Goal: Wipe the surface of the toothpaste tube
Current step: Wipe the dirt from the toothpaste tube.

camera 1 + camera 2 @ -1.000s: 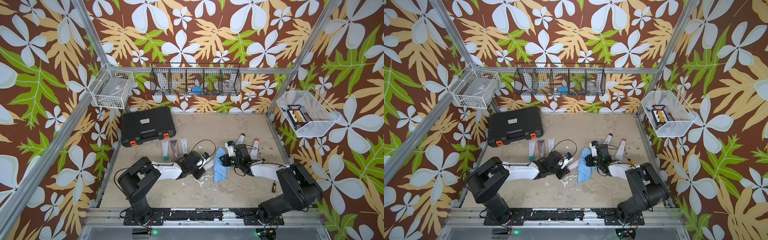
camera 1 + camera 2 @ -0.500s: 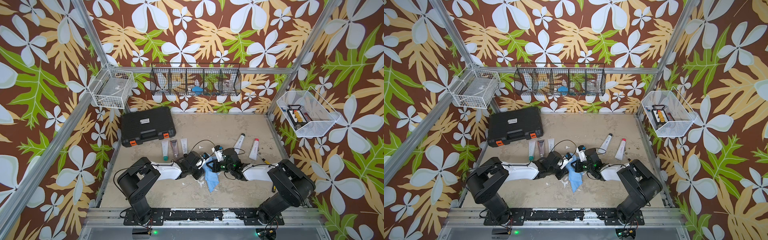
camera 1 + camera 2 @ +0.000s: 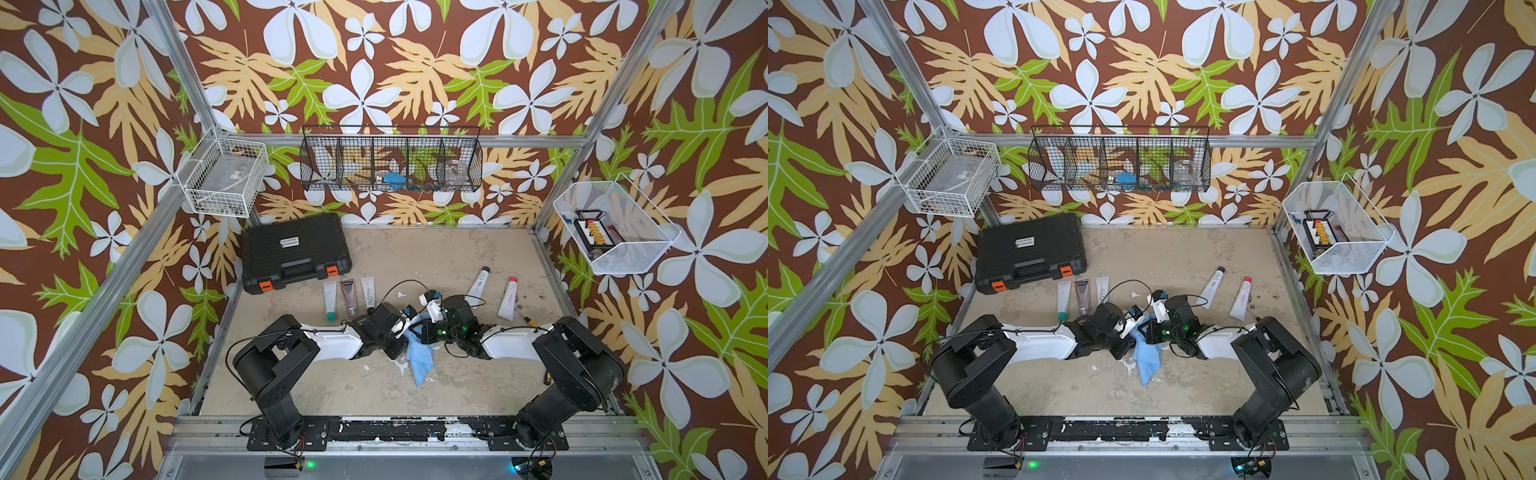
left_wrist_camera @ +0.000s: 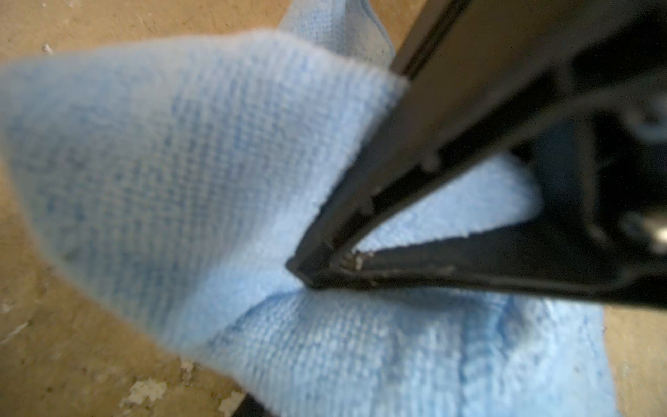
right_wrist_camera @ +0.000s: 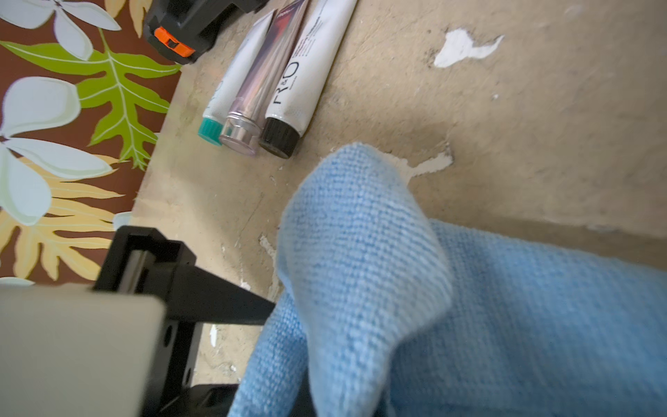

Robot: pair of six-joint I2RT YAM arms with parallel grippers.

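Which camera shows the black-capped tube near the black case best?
The right wrist view: the black-capped tube lies close up, cap and lettering sharp. In both top views the tube is small and distant. The left wrist view misses it.

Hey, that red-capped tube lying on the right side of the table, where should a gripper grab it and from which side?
Grip the red-capped tube across its middle, coming straight down from above with the jaws spanning its narrow width. It lies flat, apart from the neighbouring black-capped tube, so both long sides look free; the small tool crowds its flat end.
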